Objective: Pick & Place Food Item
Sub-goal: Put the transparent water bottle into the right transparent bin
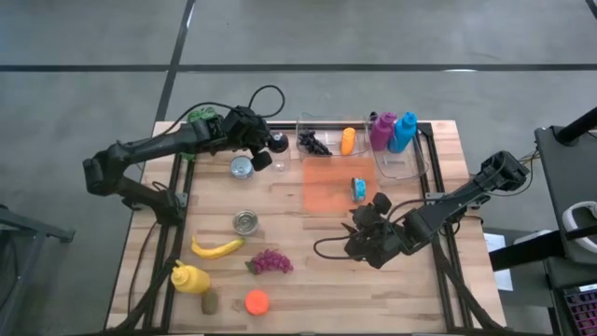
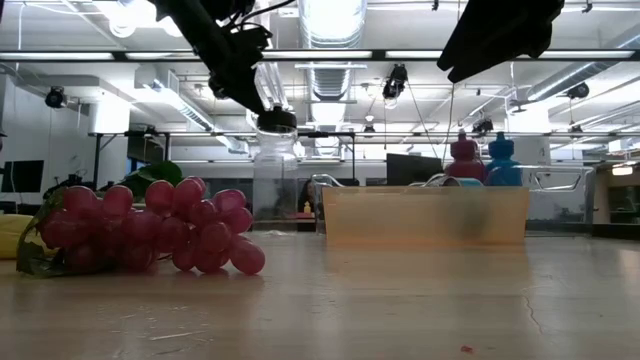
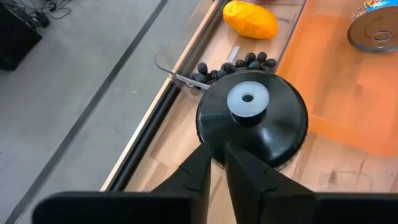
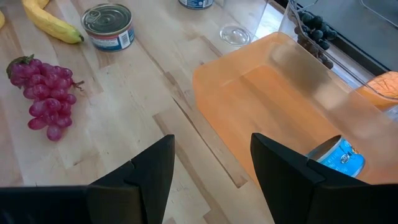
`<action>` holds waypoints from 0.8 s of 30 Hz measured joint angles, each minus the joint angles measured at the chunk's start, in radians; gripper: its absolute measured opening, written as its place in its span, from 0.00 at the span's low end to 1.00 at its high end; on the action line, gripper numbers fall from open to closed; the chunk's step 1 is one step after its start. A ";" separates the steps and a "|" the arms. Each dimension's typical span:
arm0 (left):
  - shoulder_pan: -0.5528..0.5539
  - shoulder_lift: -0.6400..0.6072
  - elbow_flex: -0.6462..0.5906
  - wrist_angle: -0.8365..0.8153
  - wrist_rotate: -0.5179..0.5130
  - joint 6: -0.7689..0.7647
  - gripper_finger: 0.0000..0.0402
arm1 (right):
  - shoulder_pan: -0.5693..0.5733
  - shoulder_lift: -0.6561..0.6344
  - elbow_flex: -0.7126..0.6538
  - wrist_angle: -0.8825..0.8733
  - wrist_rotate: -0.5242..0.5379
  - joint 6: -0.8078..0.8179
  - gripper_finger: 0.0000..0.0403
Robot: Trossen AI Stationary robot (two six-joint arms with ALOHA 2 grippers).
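**Desk:** What is the shot, and where is the item?

**Arm:** The black round lid with a white centre disc [image 3: 252, 118] tops what looks like a clear jar. It sits at the far left part of the wooden table, just beside the corner of the clear plastic bin [image 3: 168, 62]. That bin holds the bunch of small black grapes [image 3: 239, 64] and the orange-yellow fruit [image 3: 250, 18]. My left gripper [image 3: 217, 148] is right at the lid's near rim, fingers drawn almost together with nothing between them.

**Desk:** Is the jar off the table?

**Arm:** No. From table height the lid shows high under my wrist, but the base is on the table.

**Desk:** Which way does it lie from you?

**Arm:** Straight ahead of my left fingertips and touching them. The lid is round, so it has no long side to line up with, and I judge the jar's own axis to be upright. The translucent orange tray [image 3: 348, 106] lies just beyond it.

**Desk:** And the other arm?

**Arm:** My right gripper [image 4: 211, 140] hangs over the near edge of that tray, fingers spread with nothing between them. It is well apart from the jar, so the left is far the nearer. I would say the lift is the left's to make, but it has no hold on the rim yet.
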 joint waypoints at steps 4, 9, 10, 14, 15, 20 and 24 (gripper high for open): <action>0.000 0.000 0.000 0.002 0.000 0.000 0.09 | 0.000 0.000 0.000 0.000 0.000 0.007 0.51; 0.000 0.000 0.000 0.008 0.000 0.000 0.09 | 0.000 0.000 0.000 0.000 0.000 0.011 0.51; 0.000 -0.002 0.000 0.009 0.000 0.001 0.09 | 0.000 0.000 0.000 0.000 0.000 0.011 0.51; 0.000 -0.021 0.000 0.012 0.000 0.016 0.09 | 0.000 0.000 0.000 0.000 0.000 0.011 0.51; 0.000 -0.027 0.000 0.012 0.000 0.016 0.09 | 0.000 0.000 0.000 0.000 0.000 0.011 0.51; 0.000 -0.052 0.000 0.010 0.000 0.015 0.09 | 0.000 0.000 0.000 0.000 0.000 0.011 0.51; -0.003 -0.053 0.000 0.006 0.004 0.015 0.09 | 0.000 0.000 0.000 -0.001 0.000 0.011 0.51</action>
